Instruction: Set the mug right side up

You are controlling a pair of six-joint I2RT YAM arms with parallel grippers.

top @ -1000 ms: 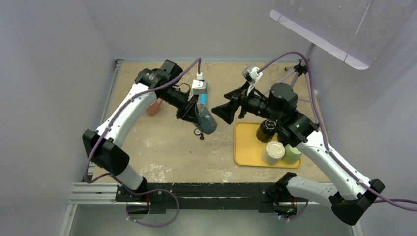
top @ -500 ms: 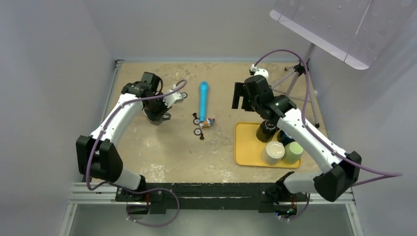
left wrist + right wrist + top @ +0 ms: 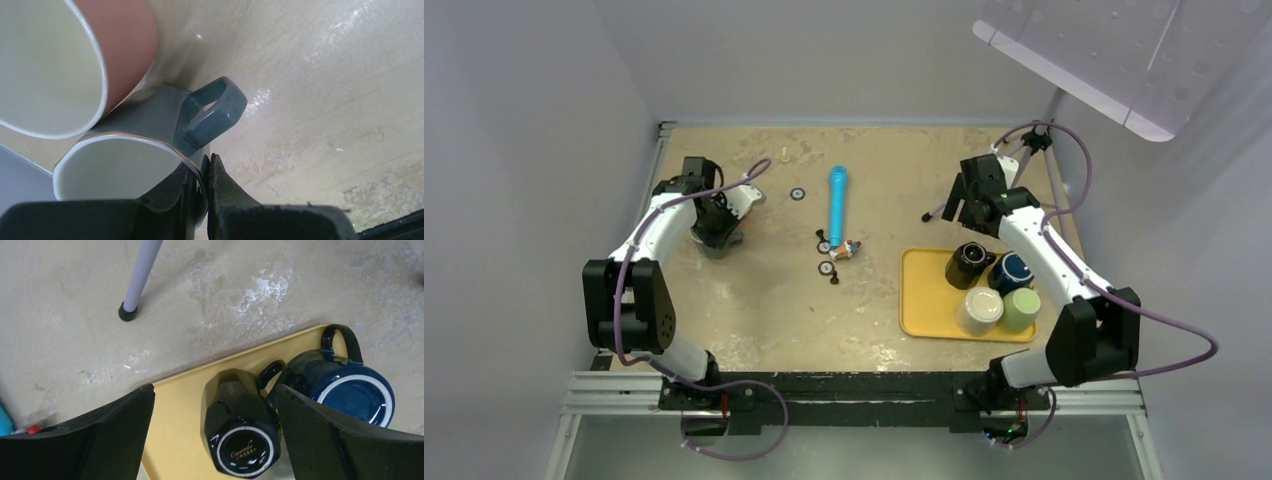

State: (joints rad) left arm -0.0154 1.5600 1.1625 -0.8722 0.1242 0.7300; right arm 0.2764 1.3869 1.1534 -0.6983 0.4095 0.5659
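Left gripper (image 3: 204,169): clamped on rim of grey-blue handled ceramic mug (image 3: 150,112), against terracotta cup (image 3: 131,45). Right gripper (image 3: 212,396): spread wide, empty, above table just behind black faceted mug (image 3: 239,426) on yellow tray (image 3: 175,407)

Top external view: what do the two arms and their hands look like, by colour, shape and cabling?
Both the left arm and right arm have white link shells with black joint housings and black bases. A purple cable runs along each. The left hand and right hand are black, the right one's fingers broad and wedge-shaped.
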